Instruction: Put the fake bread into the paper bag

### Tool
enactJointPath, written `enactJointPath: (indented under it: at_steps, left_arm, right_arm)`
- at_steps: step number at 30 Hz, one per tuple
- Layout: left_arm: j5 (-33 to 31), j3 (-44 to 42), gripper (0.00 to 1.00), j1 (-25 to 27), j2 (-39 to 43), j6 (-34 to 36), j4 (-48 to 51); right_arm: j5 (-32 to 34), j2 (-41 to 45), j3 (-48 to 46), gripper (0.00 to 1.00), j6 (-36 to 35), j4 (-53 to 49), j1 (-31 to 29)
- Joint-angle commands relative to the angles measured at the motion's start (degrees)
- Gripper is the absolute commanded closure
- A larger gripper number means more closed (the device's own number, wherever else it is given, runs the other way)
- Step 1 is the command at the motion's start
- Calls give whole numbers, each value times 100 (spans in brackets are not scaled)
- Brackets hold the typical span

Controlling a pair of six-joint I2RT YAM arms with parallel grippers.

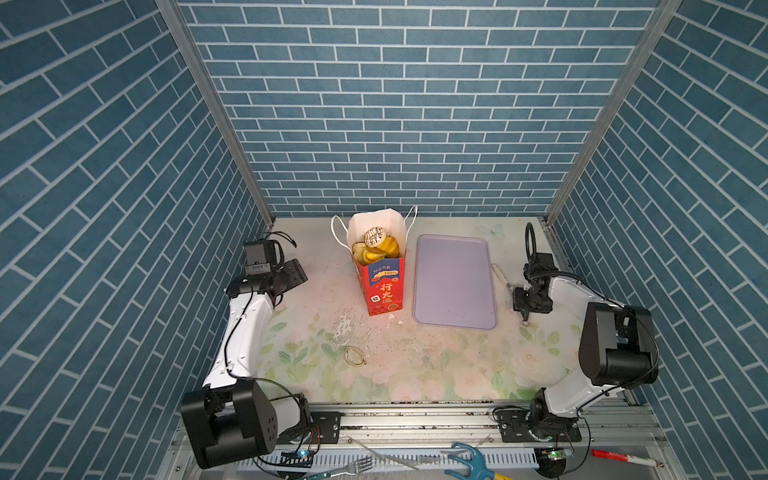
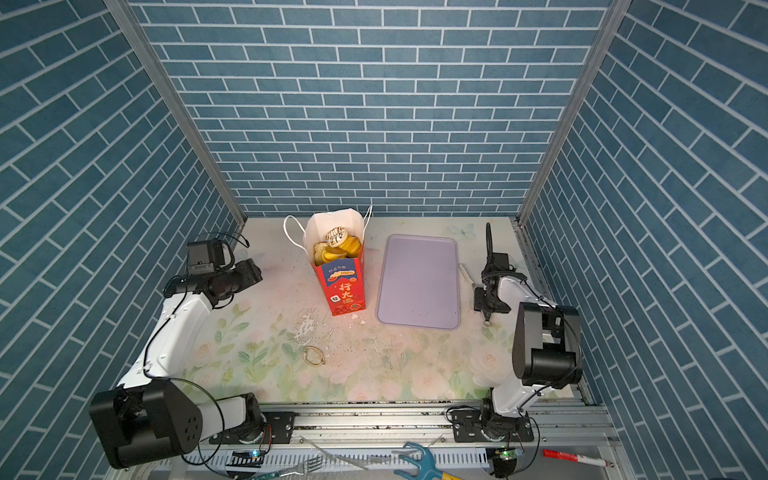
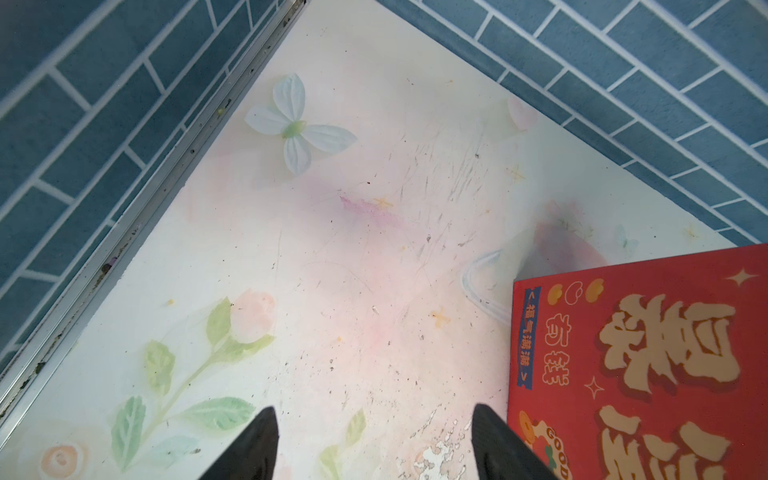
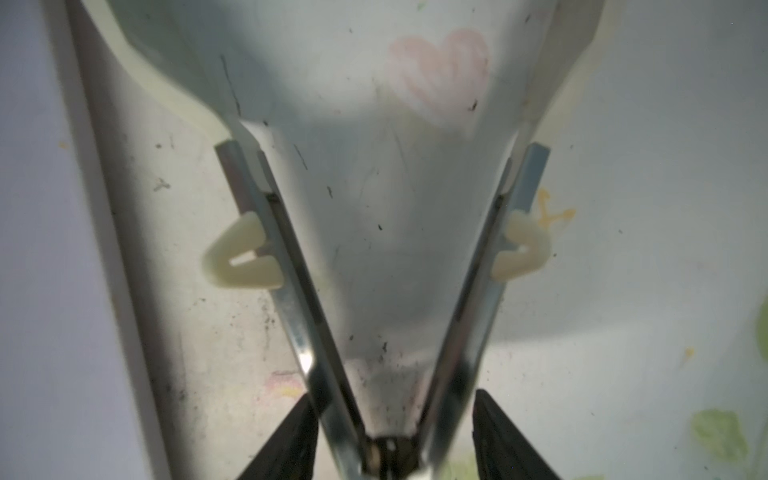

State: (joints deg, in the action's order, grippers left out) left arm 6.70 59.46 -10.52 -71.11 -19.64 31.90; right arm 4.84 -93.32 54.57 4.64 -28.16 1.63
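Observation:
The red paper bag [image 1: 384, 291] [image 2: 347, 291] stands upright at mid-table with its mouth open. The fake bread [image 1: 378, 245] [image 2: 337, 245] fills it, a white drizzled doughnut on top of golden pieces. My left gripper [image 1: 301, 272] [image 3: 374, 409] is open and empty, well above the table just left of the bag [image 3: 644, 365]. My right gripper [image 1: 521, 305] [image 4: 392, 392] is right of the lilac tray, open around the hinge end of metal tongs [image 4: 286, 291]. The tongs [image 1: 500, 274] are spread wide, and one finger stands apart from them.
The flat lilac tray [image 1: 455, 282] [image 2: 419, 282] lies bare between the bag and the right arm. A small gold wire loop [image 1: 354, 356] rests on the floral tabletop in front. A fork, a blue tool [image 1: 469, 459] and a red marker [image 1: 623, 457] sit by the front rail. Brick walls close three sides.

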Motion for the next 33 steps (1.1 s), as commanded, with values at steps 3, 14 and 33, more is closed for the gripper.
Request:
enactJointPath:
  at_steps: [3,14,33]
  left_arm:
    - [-30,-118,25,14,69,136,-198]
    - [-1607,-2753,18,1039,481,1520,-4666]
    - [-2085,-3869,13,1553,-1661,2349,-8450]
  right_arm:
    - [421,207,22,3,88,163,31]
    - [194,2080,-2502,1,15,4794,22]
    - [-597,510,-3316,1,-369,7992,21]
